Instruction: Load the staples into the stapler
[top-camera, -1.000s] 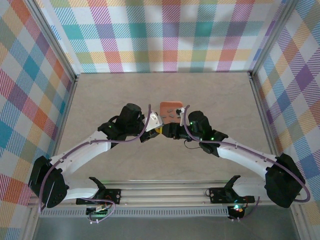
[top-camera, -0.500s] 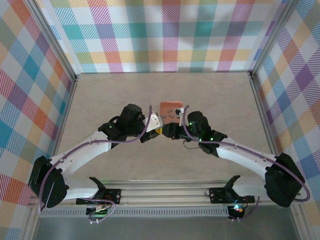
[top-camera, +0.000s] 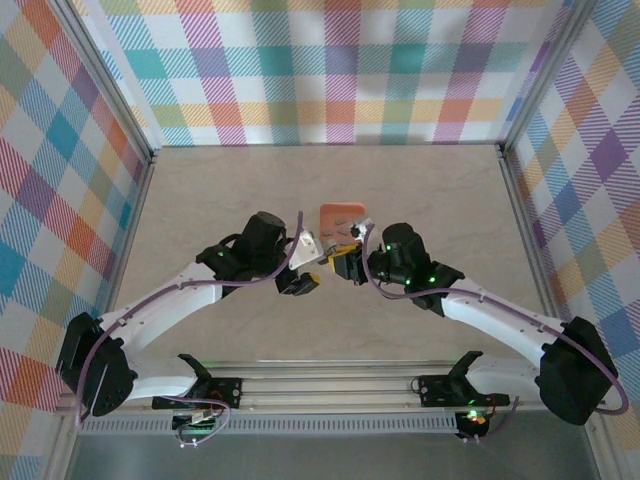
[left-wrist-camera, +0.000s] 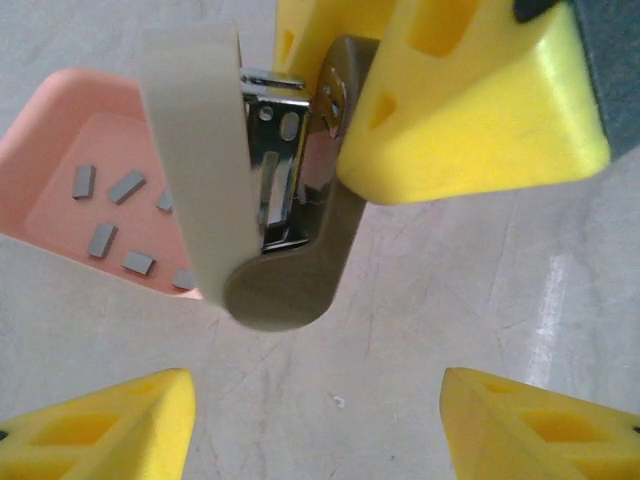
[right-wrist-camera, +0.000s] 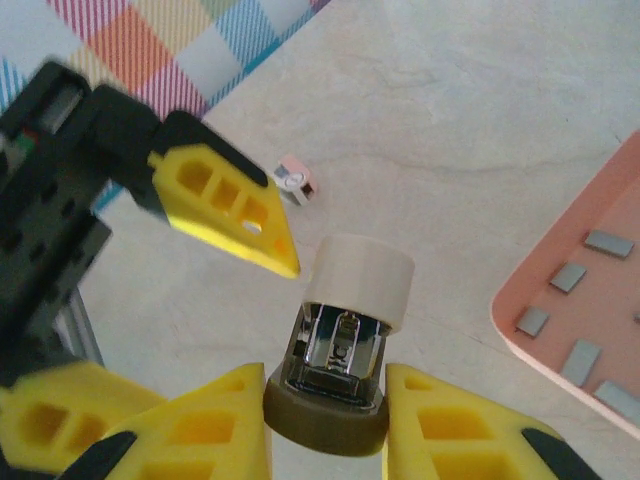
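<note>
While the right fingers (right-wrist-camera: 450, 425) clamp its base from both sides, the small stapler (right-wrist-camera: 345, 335), with its pinkish-brown body, shiny metal channel and cream lid, is held over the pale bench (right-wrist-camera: 480, 120), just beside a corner of the shallow orange tray (right-wrist-camera: 520, 310). Its lid stands swung off the channel, joined at the rounded brown end. Its long axis runs out from the right fingers toward the left fingers (left-wrist-camera: 540, 415), which are spread wide and touch nothing. Short grey staple strips (left-wrist-camera: 105, 240) lie loose in the tray.
</note>
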